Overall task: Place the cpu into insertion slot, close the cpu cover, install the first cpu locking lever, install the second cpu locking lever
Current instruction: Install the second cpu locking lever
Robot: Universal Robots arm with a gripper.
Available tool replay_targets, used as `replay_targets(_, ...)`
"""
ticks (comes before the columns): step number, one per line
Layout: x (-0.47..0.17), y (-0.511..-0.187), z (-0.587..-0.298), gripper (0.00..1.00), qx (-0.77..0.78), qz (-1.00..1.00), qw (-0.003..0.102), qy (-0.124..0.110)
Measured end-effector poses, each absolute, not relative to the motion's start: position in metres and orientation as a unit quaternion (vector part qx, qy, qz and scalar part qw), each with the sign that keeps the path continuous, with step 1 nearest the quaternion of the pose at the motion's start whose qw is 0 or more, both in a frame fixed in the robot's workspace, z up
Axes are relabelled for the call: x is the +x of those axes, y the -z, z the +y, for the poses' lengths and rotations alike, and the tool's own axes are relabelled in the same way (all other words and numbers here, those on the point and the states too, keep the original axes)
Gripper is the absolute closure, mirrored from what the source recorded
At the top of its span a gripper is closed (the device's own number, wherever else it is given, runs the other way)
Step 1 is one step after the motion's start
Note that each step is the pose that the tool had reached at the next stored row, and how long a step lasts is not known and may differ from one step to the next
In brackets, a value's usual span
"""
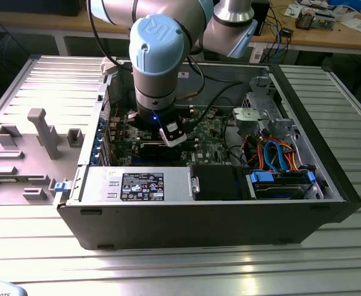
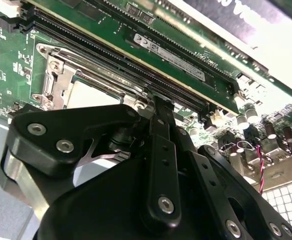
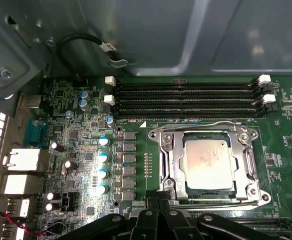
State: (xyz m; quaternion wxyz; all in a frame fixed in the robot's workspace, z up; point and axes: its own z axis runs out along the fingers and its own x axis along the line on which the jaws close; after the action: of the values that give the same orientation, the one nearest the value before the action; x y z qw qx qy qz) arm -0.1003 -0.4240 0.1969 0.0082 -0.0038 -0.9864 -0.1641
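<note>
**Chip Sits in Its Socket**

Now the open computer case (image 1: pixel 328 203) lies on its side on a ribbed metal table (image 1: pixel 168 271). Inside it is a green circuit board (image 3: pixel 136 165), and the robot arm (image 1: pixel 161 61) reaches down into the case.

On the board, the cpu (image 3: pixel 208 162) rests flat inside the insertion slot (image 3: pixel 166 186). The cpu cover (image 3: pixel 173 155), a silver frame, lies down around the chip, so the grey top shows through its window. One thin locking lever (image 3: pixel 210 202) runs along the socket edge nearest the gripper, and another thin lever (image 3: pixel 200 123) runs along the far edge.

Four long black memory slots (image 3: pixel 185 100) sit just beside the socket, all with nothing in them. A row of four little blue-topped cans (image 3: pixel 103 165) stands near the socket too.

The gripper (image 3: pixel 154 200) is just beside the socket edge. Its black fingers (image 2: pixel 160 130) look pinched close together, holding nothing that I can see.
</note>
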Motion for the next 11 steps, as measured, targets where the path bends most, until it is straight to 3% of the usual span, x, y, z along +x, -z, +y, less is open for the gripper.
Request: replay_targets(11, -0.1006, -0.1975, -0.4255, 0.89, -0.004, -0.986, 0.008, 0.164)
